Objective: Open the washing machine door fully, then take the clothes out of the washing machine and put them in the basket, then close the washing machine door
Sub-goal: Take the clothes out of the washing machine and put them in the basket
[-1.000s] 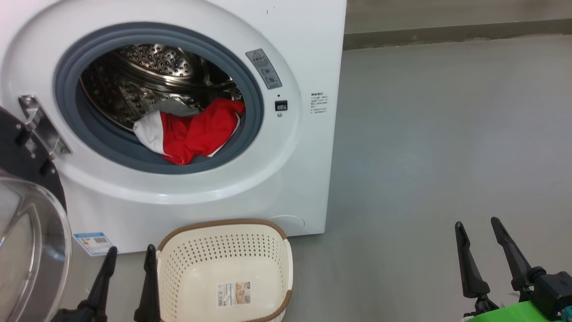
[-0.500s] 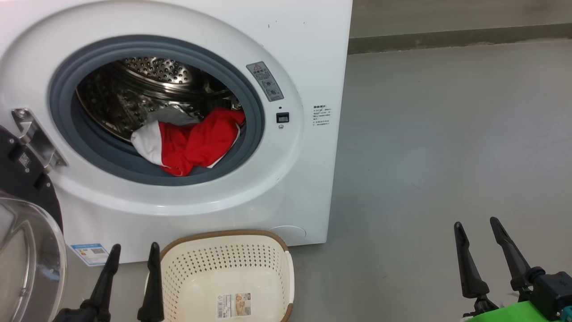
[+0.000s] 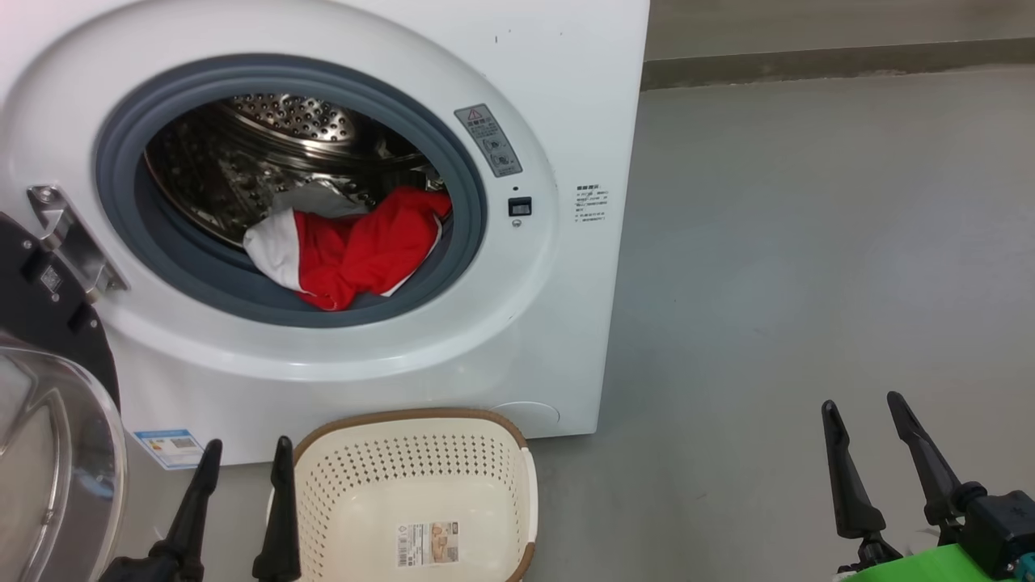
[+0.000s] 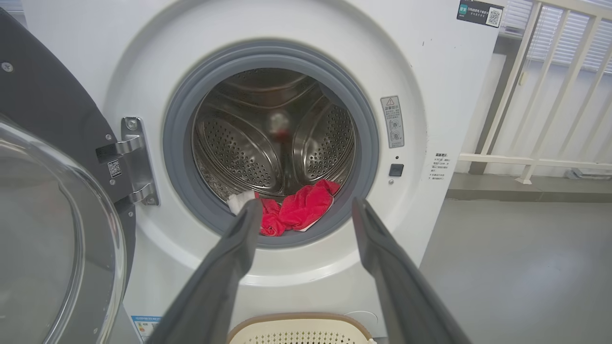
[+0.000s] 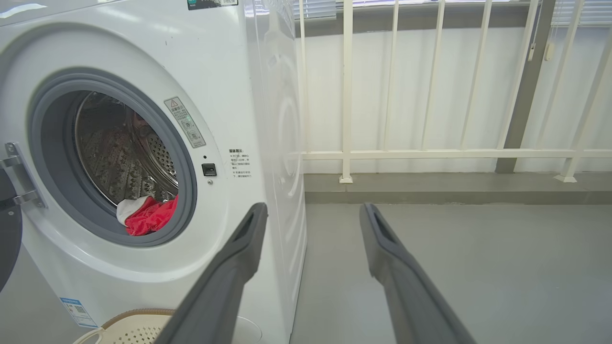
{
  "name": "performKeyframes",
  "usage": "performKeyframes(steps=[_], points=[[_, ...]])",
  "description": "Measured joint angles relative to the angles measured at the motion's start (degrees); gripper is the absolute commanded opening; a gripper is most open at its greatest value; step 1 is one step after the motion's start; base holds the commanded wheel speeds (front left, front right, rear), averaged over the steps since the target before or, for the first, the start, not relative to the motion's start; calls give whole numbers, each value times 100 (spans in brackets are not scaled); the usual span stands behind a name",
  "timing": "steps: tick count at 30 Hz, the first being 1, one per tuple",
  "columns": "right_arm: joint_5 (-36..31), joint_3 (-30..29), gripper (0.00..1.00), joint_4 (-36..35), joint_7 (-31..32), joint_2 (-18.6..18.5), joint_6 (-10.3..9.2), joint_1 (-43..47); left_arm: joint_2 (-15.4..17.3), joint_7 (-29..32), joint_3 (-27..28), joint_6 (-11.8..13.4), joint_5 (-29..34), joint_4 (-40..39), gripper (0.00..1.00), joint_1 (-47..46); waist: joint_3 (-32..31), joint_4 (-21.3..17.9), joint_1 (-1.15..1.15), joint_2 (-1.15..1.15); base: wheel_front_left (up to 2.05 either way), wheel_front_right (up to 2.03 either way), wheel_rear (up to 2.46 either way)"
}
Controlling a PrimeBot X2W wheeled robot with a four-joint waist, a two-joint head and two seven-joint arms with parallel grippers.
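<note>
The white washing machine (image 3: 558,97) fills the upper left of the head view, its door (image 3: 48,453) swung open at the far left. Red and white clothes (image 3: 356,246) lie at the drum's front lip, resting on the grey gasket. The cream basket (image 3: 416,477) stands on the floor right below the opening. My left gripper (image 3: 247,453) is open and empty, low beside the basket's left side. In the left wrist view the clothes (image 4: 299,208) sit between its spread fingers (image 4: 239,239). My right gripper (image 3: 865,412) hangs open and empty over bare floor, well right of the machine.
Grey floor (image 3: 808,242) stretches to the right of the machine. A white railing (image 5: 430,153) and a low kerb stand behind it. The open door's glass bowl (image 4: 43,239) bulges out at the left, close to my left arm.
The head camera has shifted slightly, so the machine and basket sit a little further right in view. Both grippers stay open, and the clothes have not moved.
</note>
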Motion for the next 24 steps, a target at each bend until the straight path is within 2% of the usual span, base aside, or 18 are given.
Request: performKeyframes(steps=[15, 24], points=[[-59, 71, 100, -69, 1, -1, 0, -141, 12, 0, -12, 101, -4, -97, 100, -92, 416, 96, 0, 0, 0, 0, 0], [-187, 200, 100, -122, 0, -2, 0, -444, 15, 0, -3, 90, -142, -43, 100, -848, 916, 147, 0, 0, 0, 0, 0]])
